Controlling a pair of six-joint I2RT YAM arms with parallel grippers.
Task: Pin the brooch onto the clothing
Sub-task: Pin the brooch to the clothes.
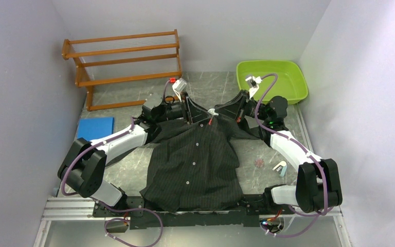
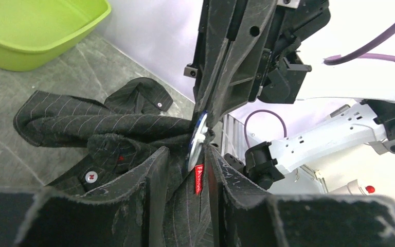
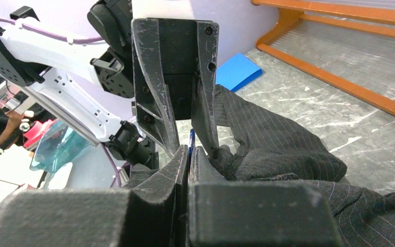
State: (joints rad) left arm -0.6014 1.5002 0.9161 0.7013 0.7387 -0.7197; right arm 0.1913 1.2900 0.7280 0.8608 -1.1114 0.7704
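The black pinstriped shirt (image 1: 193, 164) lies buttons up, collar lifted at the far end. Both grippers meet at the collar. My left gripper (image 1: 187, 112) is closing on a fold of collar fabric with a small red tag (image 2: 199, 178); the cloth fills its jaws in the left wrist view (image 2: 187, 152). My right gripper (image 1: 217, 114) is shut on the brooch (image 2: 197, 138), a thin white and blue disc held edge-on against the raised fabric. In the right wrist view the brooch (image 3: 191, 136) shows only as a blue sliver between my closed fingers (image 3: 180, 164).
A green tub (image 1: 272, 80) stands at the back right and a wooden rack (image 1: 126, 67) at the back left. A blue pad (image 1: 95, 127) lies left of the shirt. A small pink item (image 1: 259, 162) and a white and blue item (image 1: 280, 166) lie right of the shirt.
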